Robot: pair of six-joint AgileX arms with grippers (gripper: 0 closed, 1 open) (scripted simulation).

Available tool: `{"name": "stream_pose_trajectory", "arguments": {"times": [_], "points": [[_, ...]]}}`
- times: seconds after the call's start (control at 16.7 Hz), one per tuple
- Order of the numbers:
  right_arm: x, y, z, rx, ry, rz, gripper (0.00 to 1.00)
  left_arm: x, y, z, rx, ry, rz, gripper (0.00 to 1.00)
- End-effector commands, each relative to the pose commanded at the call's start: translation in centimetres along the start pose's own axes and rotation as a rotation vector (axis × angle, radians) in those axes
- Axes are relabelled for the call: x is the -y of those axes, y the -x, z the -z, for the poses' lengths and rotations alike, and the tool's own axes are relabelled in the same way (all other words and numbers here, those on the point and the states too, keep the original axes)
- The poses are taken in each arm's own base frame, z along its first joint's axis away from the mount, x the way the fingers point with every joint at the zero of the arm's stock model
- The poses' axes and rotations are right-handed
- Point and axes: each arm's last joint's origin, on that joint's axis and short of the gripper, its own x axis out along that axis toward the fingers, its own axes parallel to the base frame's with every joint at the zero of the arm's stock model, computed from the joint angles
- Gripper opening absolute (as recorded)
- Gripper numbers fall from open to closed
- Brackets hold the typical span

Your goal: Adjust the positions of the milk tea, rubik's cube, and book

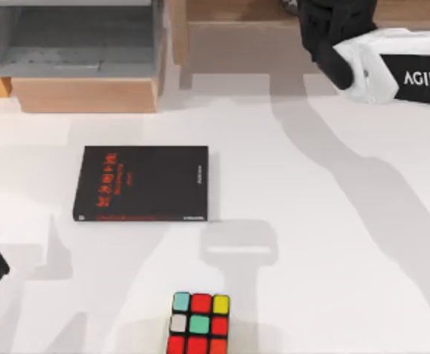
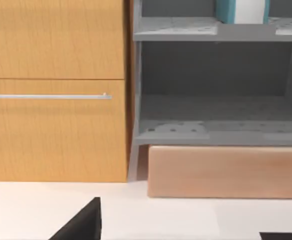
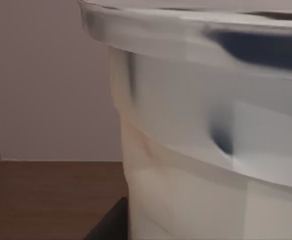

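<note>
Book [image 1: 142,184] — black cover, red lettering, lies flat on the white table, left of centre, long side running left-right. Rubik's cube [image 1: 198,325] sits at the near edge, apart from the book, top face mixed red, yellow, teal, white. Milk tea cup [image 3: 206,130] — translucent, pale liquid inside, close up in the right wrist view.

Table [image 1: 333,243]: white top, spread across the whole near area, streaked with soft grey shadows.
Shelf unit [image 1: 74,44]: grey, open-fronted, at the far left edge of the table; its floor is speckled grey and its upper shelf [image 2: 176,30] is too.
Wooden base [image 1: 85,94]: pale block directly under the grey shelf unit, resting on the table.
Cabinet [image 2: 55,90]: orange-brown wood, just beside the shelf unit, with a thin silver handle bar [image 2: 48,96] running across it.
Wooden box [image 1: 240,40]: brown, at the far middle of the table, to the right of the shelf unit.
</note>
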Motion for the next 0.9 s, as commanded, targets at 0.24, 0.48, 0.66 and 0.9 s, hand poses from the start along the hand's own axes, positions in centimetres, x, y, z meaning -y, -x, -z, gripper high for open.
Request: {"name": "stream_pose_trajectory", "arguments": {"times": [0.24,0.48,0.66,0.9], "points": [[0.00,0.00,0.00,0.000,0.000,0.000,0.00,0.00,0.00,0.00,0.000,0.000,0.000,1.00],[0.00,0.00,0.00,0.000,0.000,0.000,0.00,0.00,0.00,0.00,0.000,0.000,0.000,1.00],[0.00,0.00,0.00,0.000,0.000,0.000,0.00,0.00,0.00,0.00,0.000,0.000,0.000,1.00],[-0.10,1.00,-0.74,0.013,-0.005,0.001,0.00,0.00,0.00,0.00,0.000,0.000,0.000,1.00]]}}
